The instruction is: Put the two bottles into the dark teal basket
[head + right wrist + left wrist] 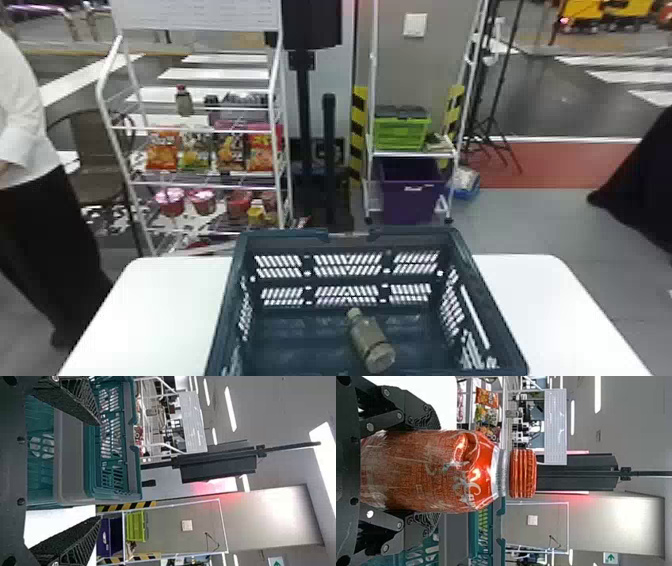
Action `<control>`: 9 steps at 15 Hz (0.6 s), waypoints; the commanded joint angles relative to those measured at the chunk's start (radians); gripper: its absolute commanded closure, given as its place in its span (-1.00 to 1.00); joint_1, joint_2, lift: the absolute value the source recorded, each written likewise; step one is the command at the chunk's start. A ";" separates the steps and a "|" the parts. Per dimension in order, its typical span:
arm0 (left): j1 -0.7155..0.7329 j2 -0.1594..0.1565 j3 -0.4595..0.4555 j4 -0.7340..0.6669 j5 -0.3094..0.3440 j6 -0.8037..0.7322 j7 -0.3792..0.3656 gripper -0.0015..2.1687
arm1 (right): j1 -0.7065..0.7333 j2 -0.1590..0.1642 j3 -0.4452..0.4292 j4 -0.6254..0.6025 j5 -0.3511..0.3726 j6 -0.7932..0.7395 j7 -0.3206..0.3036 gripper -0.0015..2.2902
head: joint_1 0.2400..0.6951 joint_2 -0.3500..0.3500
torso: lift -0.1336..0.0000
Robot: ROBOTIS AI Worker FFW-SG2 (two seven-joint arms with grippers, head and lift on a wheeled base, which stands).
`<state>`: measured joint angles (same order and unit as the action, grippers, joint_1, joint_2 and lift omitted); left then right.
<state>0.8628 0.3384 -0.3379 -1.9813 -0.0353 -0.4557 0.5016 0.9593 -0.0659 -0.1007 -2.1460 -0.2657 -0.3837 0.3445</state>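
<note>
The dark teal basket (345, 239) stands on the white table, and a greenish-grey bottle (371, 340) lies tilted on its floor toward the near side. In the left wrist view my left gripper (435, 471) is shut on a red-orange bottle (427, 471) with a ribbed red cap; the basket (472, 544) is beyond it, to one side. In the right wrist view my right gripper (99, 471) stands open with nothing between its fingers, near the basket (91, 455).
The white table (165, 300) extends on both sides of the basket. Behind it stand a snack rack (212, 131) and a white frame with a green crate (402, 131) and purple bin (410, 200).
</note>
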 commanded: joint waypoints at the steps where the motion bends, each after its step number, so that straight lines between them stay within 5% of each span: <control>1: 0.001 0.004 0.004 -0.041 0.000 0.056 0.000 0.98 | 0.015 0.009 -0.005 0.038 -0.001 -0.043 0.005 -0.96 | 0.14 0.00 | 1.00; 9: -0.065 0.019 0.108 -0.278 0.041 0.394 -0.018 0.98 | 0.045 0.012 -0.019 0.081 -0.003 -0.053 0.018 -0.96 | 0.14 0.00 | 1.00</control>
<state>0.8156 0.3569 -0.2616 -2.2082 -0.0079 -0.1297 0.4867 1.0022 -0.0532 -0.1164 -2.0717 -0.2684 -0.4363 0.3618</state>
